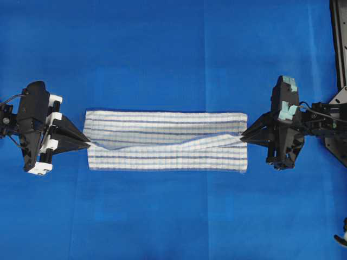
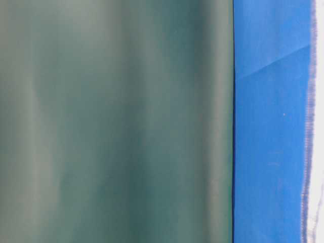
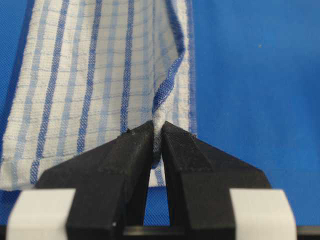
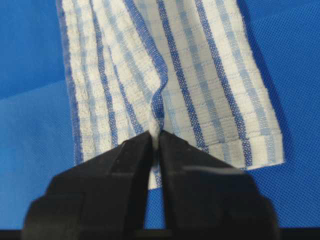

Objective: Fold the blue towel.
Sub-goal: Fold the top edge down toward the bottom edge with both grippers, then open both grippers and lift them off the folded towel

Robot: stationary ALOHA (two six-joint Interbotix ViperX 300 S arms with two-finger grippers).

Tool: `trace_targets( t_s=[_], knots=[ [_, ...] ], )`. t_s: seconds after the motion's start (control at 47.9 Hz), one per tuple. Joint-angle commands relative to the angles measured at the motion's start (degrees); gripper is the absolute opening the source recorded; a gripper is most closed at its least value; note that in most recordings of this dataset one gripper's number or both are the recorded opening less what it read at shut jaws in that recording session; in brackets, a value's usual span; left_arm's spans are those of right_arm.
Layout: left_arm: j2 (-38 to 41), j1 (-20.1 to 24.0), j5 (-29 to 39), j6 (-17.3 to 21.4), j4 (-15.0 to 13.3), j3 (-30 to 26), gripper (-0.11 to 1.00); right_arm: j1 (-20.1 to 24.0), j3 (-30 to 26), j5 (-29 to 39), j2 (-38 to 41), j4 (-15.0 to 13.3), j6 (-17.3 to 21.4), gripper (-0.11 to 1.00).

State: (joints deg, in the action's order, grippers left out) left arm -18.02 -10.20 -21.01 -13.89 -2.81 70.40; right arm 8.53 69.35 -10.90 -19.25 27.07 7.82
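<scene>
The blue towel (image 1: 162,127), white with dark and pale blue stripes, lies as a long folded band across the middle of the table. A raised ridge of cloth runs diagonally along it between the two grippers. My left gripper (image 1: 89,143) is at the towel's left end, shut on a pinched fold of its edge (image 3: 157,127). At the right end my right gripper (image 1: 242,136) has its jaws close together with a pinch of towel edge between the tips (image 4: 156,134). Striped cloth (image 3: 75,90) (image 4: 200,75) spreads flat beyond both pairs of jaws.
The plain blue table covering (image 1: 162,54) lies under everything. Dark arm frame parts (image 1: 339,43) stand at the right edge. In the table-level view a blurred green surface (image 2: 111,121) fills most of the picture, with only a strip of blue covering (image 2: 273,126) showing.
</scene>
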Motion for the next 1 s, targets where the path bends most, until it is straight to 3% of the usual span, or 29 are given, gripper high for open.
trace_targets(
  t_s=[0.0, 0.125, 0.23, 0.376, 0.439, 0.626, 0.835, 0.981],
  knots=[
    [0.09, -0.26, -0.35, -0.26, -0.09, -1.32, 0.05, 0.09, -1.14, 0.18, -0.18, 0.09, -0.09, 0.30],
    [0.70, -0.26, -0.70, -0.18, -0.09, -2.29, 0.07, 0.09, -1.23, 0.00, -0.26, 0.09, -0.09, 0.67],
    [0.62, -0.44, -0.70, -0.26, -0.09, -2.99, 0.31, 0.09, -1.32, 0.00, -0.70, -0.09, -0.70, 0.90],
    [-0.44, -0.44, -0.26, 0.00, 0.09, -3.08, 0.75, 0.18, -1.23, 0.18, -1.93, -0.35, -1.14, 0.88],
    [-1.14, -0.35, -0.09, 0.44, 0.09, -2.90, 0.86, 0.18, -1.14, 0.18, -2.55, -0.44, -1.76, 0.87],
    [-3.08, 2.11, 0.53, 0.79, 0.09, -3.16, 0.76, -1.93, -0.70, 0.26, -3.87, -0.44, -4.04, 0.88],
    [-2.72, 9.40, 2.02, 1.14, 0.35, -3.87, 0.75, -7.12, -0.79, 0.70, -3.87, -0.53, -7.82, 0.88],
    [-0.70, 13.18, 3.96, 4.48, 0.44, -5.36, 0.75, -10.28, -0.97, 0.70, -3.16, -0.53, -10.37, 0.87]
  ],
)
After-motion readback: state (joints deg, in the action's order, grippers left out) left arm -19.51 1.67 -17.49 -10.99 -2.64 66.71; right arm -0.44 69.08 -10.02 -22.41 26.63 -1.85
